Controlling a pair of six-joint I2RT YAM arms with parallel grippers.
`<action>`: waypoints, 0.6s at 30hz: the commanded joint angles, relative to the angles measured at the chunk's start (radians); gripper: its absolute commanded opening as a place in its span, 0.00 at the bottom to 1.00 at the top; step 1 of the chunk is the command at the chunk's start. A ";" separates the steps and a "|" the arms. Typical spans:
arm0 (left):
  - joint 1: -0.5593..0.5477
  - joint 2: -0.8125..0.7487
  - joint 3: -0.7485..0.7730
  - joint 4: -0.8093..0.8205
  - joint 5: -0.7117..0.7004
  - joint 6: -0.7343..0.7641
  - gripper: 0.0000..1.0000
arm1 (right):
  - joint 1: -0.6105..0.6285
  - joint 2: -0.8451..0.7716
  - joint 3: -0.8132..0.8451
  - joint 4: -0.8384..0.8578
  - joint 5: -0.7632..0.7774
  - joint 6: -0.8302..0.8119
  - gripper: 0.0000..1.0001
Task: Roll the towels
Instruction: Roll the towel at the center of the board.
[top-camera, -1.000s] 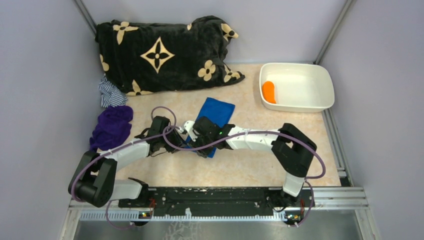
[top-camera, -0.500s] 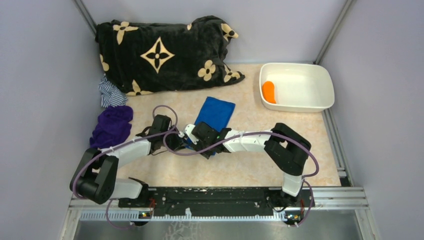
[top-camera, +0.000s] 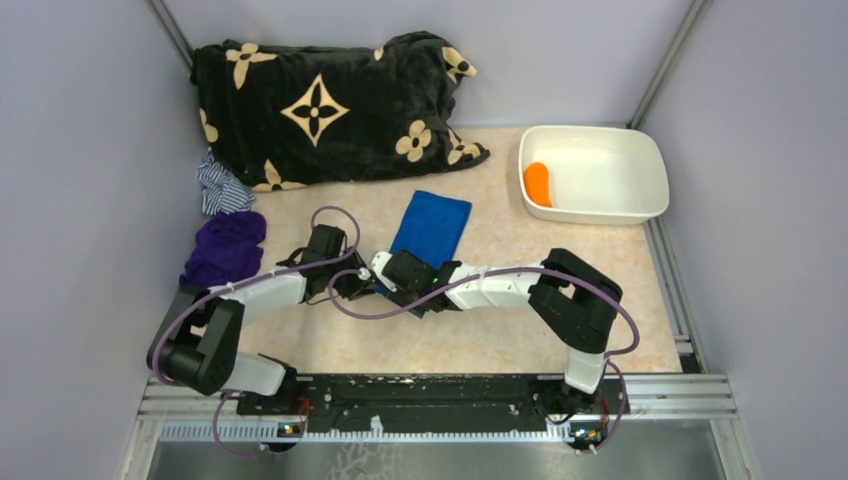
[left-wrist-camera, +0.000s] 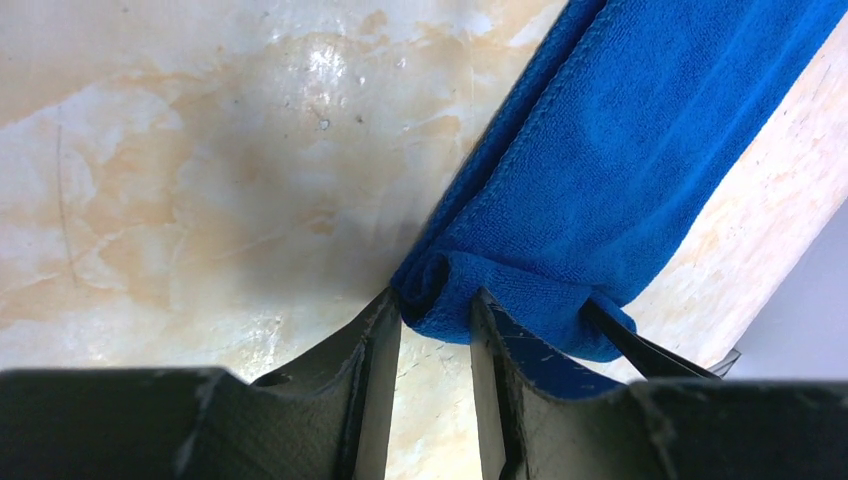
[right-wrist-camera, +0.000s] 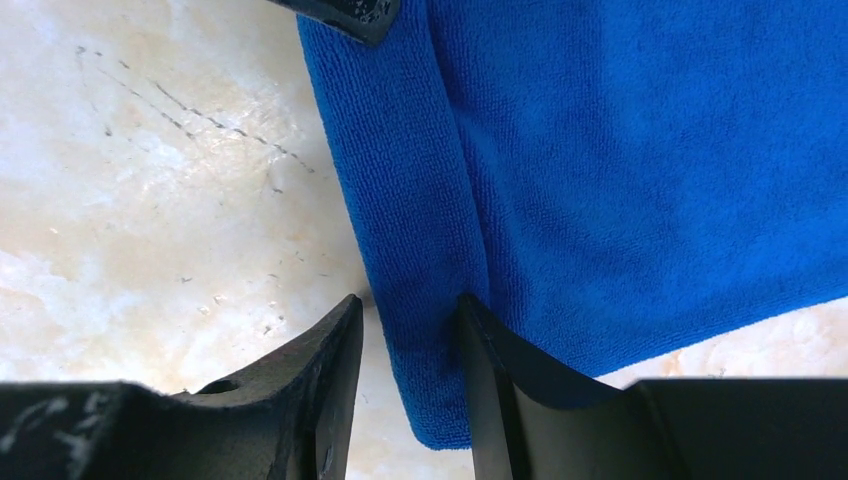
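Note:
A blue towel (top-camera: 432, 225) lies on the beige tabletop, its near end turned over into a small roll (left-wrist-camera: 450, 295). My left gripper (top-camera: 362, 284) has its jaws closed on the left end of that roll (left-wrist-camera: 435, 305). My right gripper (top-camera: 386, 277) is just to its right, jaws part open around the folded edge of the towel (right-wrist-camera: 425, 300). A black finger of the right gripper (left-wrist-camera: 650, 350) shows in the left wrist view. A purple towel (top-camera: 222, 255) lies crumpled at the left. An orange rolled towel (top-camera: 538, 184) lies in the white tub.
A white tub (top-camera: 610, 205) stands at the back right. A black cushion with gold flowers (top-camera: 320, 105) fills the back left. A striped cloth (top-camera: 220, 187) lies next to it. Walls close in on both sides.
Both grippers have shifted slightly toward the towel. The right arm's elbow has swung left. The near end of the towel is more gathered.

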 joint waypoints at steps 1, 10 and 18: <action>0.004 0.079 -0.037 -0.115 -0.098 0.062 0.39 | 0.004 0.000 -0.023 -0.079 0.098 -0.005 0.40; 0.006 0.087 -0.008 -0.116 -0.110 0.084 0.41 | 0.003 0.115 -0.006 -0.120 0.105 0.006 0.24; 0.017 -0.003 0.018 -0.173 -0.121 0.079 0.53 | -0.012 0.052 0.061 -0.151 -0.223 0.050 0.00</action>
